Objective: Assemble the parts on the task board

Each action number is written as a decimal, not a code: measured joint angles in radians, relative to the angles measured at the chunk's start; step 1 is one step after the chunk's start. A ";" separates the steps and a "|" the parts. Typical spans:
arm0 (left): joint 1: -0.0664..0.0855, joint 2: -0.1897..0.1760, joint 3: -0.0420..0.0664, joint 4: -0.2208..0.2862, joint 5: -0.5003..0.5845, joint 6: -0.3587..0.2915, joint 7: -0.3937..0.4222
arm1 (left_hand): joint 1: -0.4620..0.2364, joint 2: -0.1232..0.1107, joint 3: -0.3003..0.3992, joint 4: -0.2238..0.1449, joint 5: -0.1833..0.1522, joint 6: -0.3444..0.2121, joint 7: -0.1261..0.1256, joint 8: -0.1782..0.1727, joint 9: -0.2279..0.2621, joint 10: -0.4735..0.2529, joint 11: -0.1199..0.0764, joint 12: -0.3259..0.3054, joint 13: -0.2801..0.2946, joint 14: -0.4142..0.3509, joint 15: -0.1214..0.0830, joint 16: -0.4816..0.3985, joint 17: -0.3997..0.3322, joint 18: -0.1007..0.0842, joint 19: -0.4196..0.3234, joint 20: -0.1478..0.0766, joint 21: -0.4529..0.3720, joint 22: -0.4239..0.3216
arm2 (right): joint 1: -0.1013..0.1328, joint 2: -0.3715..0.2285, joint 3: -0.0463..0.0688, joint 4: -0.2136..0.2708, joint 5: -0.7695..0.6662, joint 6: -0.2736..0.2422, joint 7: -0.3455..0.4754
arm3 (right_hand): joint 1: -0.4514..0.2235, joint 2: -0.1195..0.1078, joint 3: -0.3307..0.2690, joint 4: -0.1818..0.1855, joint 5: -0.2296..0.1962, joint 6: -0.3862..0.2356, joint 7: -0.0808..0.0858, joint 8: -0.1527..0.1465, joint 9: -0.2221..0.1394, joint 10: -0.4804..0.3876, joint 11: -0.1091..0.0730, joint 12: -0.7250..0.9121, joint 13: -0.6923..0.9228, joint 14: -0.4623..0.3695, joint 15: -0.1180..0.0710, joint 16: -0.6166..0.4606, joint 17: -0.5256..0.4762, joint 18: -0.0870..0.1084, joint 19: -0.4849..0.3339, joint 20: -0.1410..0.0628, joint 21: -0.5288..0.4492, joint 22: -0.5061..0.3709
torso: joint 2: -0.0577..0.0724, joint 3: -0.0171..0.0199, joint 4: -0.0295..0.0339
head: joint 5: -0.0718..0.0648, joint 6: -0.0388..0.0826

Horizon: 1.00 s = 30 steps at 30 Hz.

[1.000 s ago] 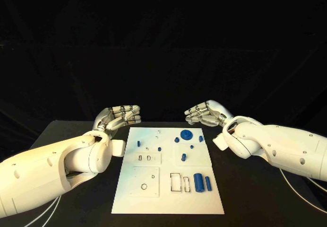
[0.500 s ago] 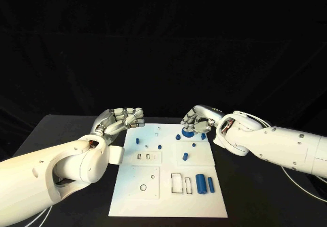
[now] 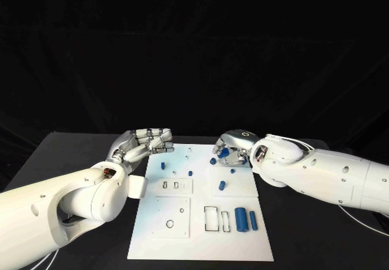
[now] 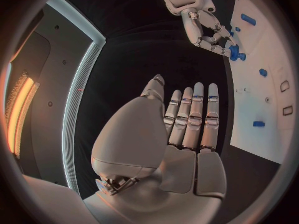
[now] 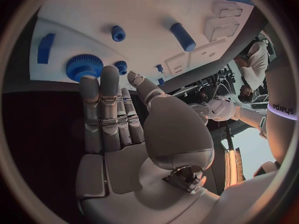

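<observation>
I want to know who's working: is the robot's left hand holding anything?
No. The left hand is empty, its fingers straight, off the task board.

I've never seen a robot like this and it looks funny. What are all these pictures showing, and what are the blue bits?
It's a robot with two white arms, each ending in a silver hand. The big picture is from a camera on its head, looking down at a black table. The two round pictures come from little cameras on its wrists, looking past each hand's own fingers.

On the table lies a white board with small blue pieces on it, like a round blue gear and a fat blue peg. The robot must fit them into place.

The right hand is over the far end of the board, its fingertips right by the gear, but the pictures don't show a grip. The left hand waits beside the board, holding nothing.
</observation>
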 measured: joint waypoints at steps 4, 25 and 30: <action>0.003 -0.004 0.000 0.008 -0.001 0.002 -0.002 | 0.000 0.000 0.000 0.000 0.000 0.000 0.000 0.000 -0.001 -0.002 0.002 -0.002 0.000 0.000 0.000 -0.002 0.000 0.000 0.000 0.000 0.000 0.000 | 0.000 0.008 0.000 -0.006 -0.029 0.012 -0.016 | 0.000 0.000 0.006 0.009 0.000 0.000 0.000 0.000 0.002 -0.009 0.002 0.013 0.007 0.000 0.000 0.141 0.130 -0.016 0.048 0.002 0.084 0.118 | 0.006 -0.0020 0.0022 | -0.002 -0.001; 0.017 -0.012 0.002 0.020 -0.002 0.005 -0.010 | 0.000 0.000 0.000 0.000 0.000 0.000 0.000 -0.004 -0.001 -0.004 0.004 -0.006 -0.001 -0.004 0.004 -0.006 0.000 0.000 0.000 0.000 0.000 0.000 | 0.000 0.047 0.000 -0.037 -0.081 0.044 -0.042 | 0.004 -0.004 0.055 0.040 0.000 0.005 0.004 0.000 0.010 0.013 -0.003 0.044 0.017 0.000 0.000 0.532 0.494 -0.062 0.193 0.007 0.325 0.480 | 0.016 -0.0055 0.0099 | -0.009 -0.007; 0.020 -0.012 0.002 0.020 -0.002 0.006 -0.011 | 0.000 0.000 0.000 0.000 0.000 0.000 0.000 -0.004 -0.001 -0.004 0.004 -0.006 -0.001 -0.004 0.004 -0.006 0.000 0.000 0.000 0.000 0.000 0.000 | 0.000 0.052 0.000 -0.045 -0.083 0.053 -0.043 | 0.004 -0.004 0.068 0.042 0.000 0.015 0.003 0.004 0.013 0.029 -0.007 0.048 0.018 0.000 0.000 0.554 0.514 -0.077 0.206 0.004 0.343 0.508 | 0.018 -0.0058 0.0100 | -0.008 -0.007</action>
